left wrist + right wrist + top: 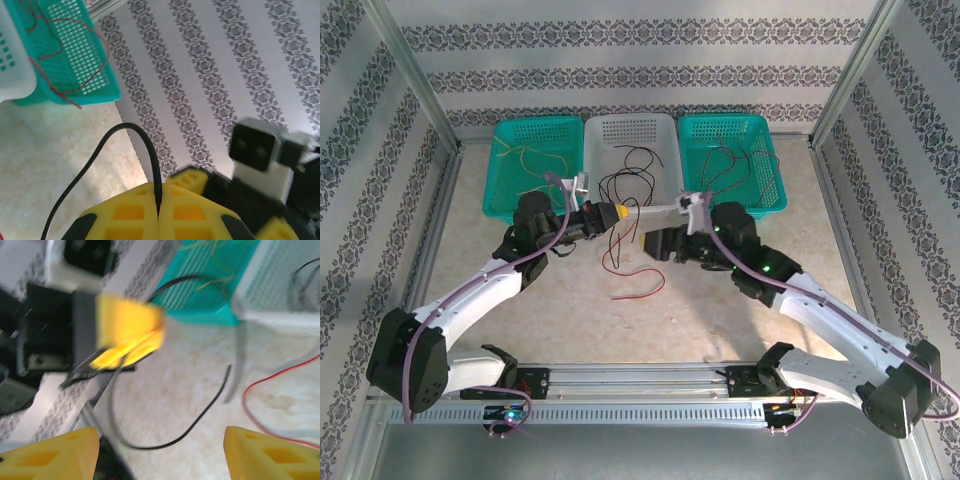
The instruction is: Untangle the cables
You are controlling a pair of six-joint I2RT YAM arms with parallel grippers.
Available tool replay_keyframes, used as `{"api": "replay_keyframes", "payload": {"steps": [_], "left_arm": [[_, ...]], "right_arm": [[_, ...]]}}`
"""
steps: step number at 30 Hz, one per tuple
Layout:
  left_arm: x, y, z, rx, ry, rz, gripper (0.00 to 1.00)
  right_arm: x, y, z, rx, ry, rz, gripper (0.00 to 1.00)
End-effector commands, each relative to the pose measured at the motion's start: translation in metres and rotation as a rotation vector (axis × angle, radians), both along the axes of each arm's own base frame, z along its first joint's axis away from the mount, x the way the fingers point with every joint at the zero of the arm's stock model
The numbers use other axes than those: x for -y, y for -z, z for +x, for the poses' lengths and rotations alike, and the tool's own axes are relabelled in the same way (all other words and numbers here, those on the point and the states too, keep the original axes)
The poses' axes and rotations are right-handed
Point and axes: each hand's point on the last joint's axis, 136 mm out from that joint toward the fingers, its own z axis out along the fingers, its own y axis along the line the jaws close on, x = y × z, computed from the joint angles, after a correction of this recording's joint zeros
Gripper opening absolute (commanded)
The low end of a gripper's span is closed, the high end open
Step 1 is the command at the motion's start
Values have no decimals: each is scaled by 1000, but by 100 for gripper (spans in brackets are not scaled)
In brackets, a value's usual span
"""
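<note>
In the left wrist view we see the left jaws closed tight, their yellow fingers (130, 215) pressed together at the bottom of the frame on a black cable (125, 127). It rises out of the seam between them, arches over and drops toward the lower left corner. In the right wrist view, which is blurred, the right jaws stand wide apart: one yellow finger (55, 455) is in the lower left corner and the other in the lower right, with nothing held between them. In that view the black cable hangs from the left jaws at the upper left and loops low across the bench, while a red cable (246, 395) curls on the bench at the right. From the top camera we find both arms meeting at the centre of the frame, just in front of the white basket (665, 135), which holds more black cables (630, 170). The left teal basket (505, 200) at upper left holds thin yellow wires, and the right teal basket (775, 200) at upper right holds dark and red ones.
</note>
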Motion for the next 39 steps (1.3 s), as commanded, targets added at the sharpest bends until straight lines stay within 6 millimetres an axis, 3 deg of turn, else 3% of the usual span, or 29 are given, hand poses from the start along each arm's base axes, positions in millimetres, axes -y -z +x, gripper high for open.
{"api": "replay_keyframes", "payload": {"steps": [1,7,13,20,23,26,30,35,39], "left_arm": [[-3,-37,-4,132,17,-24,0],[1,-50,-9,157,67,-39,0],[3,-60,-14,171,93,-58,0],[2,-67,-19,181,108,-69,0],[3,-67,-22,178,120,-68,0],[3,-62,-22,162,124,-51,0],[3,-53,-26,145,135,-28,0],[2,-20,-25,64,142,94,0],[6,8,-25,-29,178,151,0]], "right_arm": [[11,13,10,-53,60,-57,67],[3,-3,19,-20,46,-34,68],[-12,-4,39,-23,45,-29,65],[-19,3,63,-33,80,-19,52],[-20,4,71,-38,87,-5,39],[-14,0,77,-26,110,0,21],[-2,-9,87,2,145,-8,8],[11,-30,92,58,167,-38,5],[11,-43,91,87,146,-76,5]]}}
